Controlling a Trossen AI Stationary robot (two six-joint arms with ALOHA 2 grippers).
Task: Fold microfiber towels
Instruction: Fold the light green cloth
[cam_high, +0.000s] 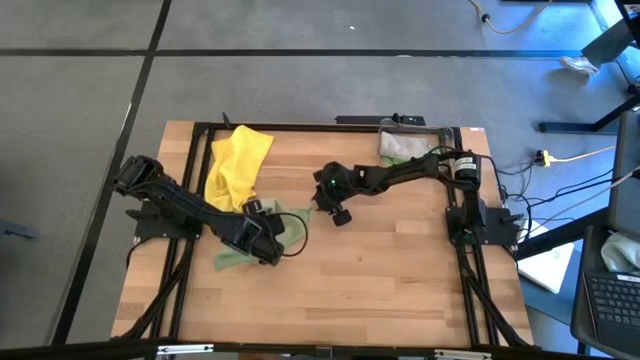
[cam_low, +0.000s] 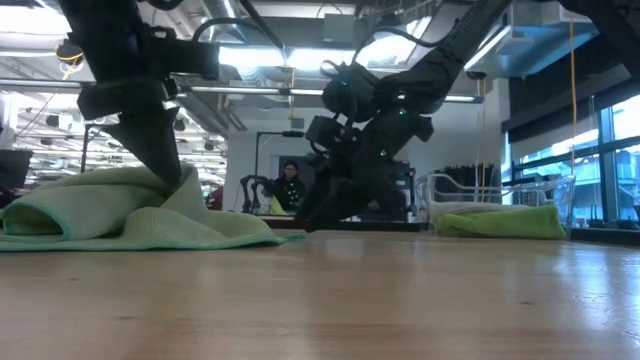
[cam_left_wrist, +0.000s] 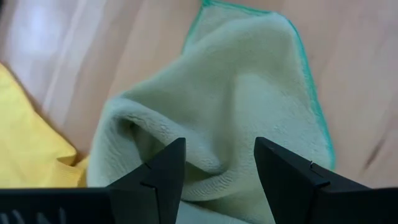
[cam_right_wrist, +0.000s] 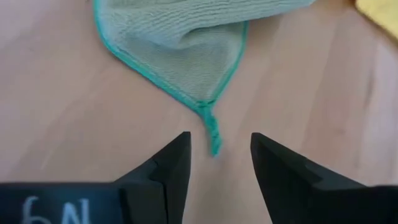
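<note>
A pale green towel (cam_high: 228, 260) with a teal hem lies bunched on the table's left half, resting on its underside. My left gripper (cam_left_wrist: 219, 143) is open and slants down over its raised middle fold (cam_low: 120, 200). My right gripper (cam_right_wrist: 220, 135) is open and low over the table. Its fingers stand on either side of the towel's pointed right corner (cam_right_wrist: 213, 134), which lies flat on the wood, and they are clear of it. A yellow towel (cam_high: 238, 165) lies crumpled at the far left, beside the green one. My left gripper comes at the towel's raised fold (cam_left_wrist: 217, 163) slanting down from above, one finger on each side of it. Whether the fingers touch the cloth I cannot tell. The towel lies on the table, slack.
A clear plastic bin (cam_low: 500, 195) stands at the far right corner with a green cloth (cam_high: 400, 148) in it. The black frame (cam_high: 190, 180) runs along the table's left and right sides. Bare wood (cam_high: 400, 290) fills the near right. A person (cam_low: 290, 185) sits far behind the table.
</note>
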